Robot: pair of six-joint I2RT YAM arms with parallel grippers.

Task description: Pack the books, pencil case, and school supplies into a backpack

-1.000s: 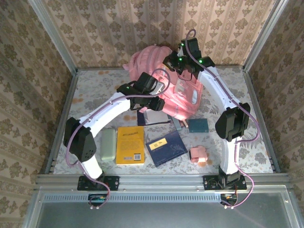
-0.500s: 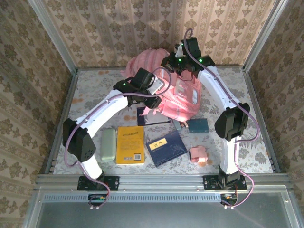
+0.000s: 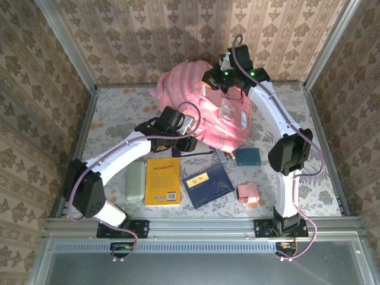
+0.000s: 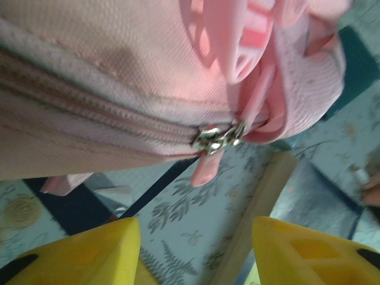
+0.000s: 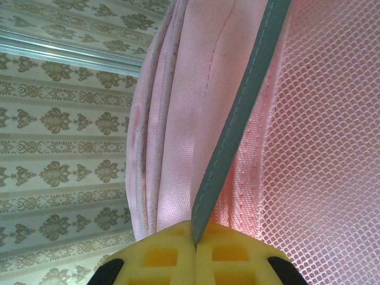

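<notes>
The backpack (image 3: 205,107) lies at the 12 o'clock end of the table (image 3: 113,113), its pale front pocket facing 3 o'clock. The right gripper (image 3: 214,77) sits at the bag's 12 o'clock edge. In the right wrist view its yellow fingers (image 5: 160,258) are pressed together, pinching the end of a grey strip (image 5: 237,119) that runs along the pink fabric beside a mesh panel. The left gripper (image 3: 189,143) hangs at the bag's 7 o'clock corner, just above the table. In the left wrist view its two fingertips (image 4: 95,249) stand well apart with the patterned tablecloth and a pale beige strip between them and nothing in their hold. A metal zip slider (image 4: 215,138) with a pink pull tab sits on the bag's closed zip just ahead of them. The rest lies in a row toward 6 o'clock of the bag. The pencil case (image 3: 136,180) is furthest toward 9 o'clock, and the yellow book (image 3: 162,181) lies just beside it. The navy book (image 3: 208,184) is next, tilted, with its yellow label up. The pink blocky piece (image 3: 248,193) lies toward 3 o'clock of that. The teal square (image 3: 247,157) and the slim grey-teal bar (image 3: 221,156) rest nearer the bag, at about its 5 o'clock.
</notes>
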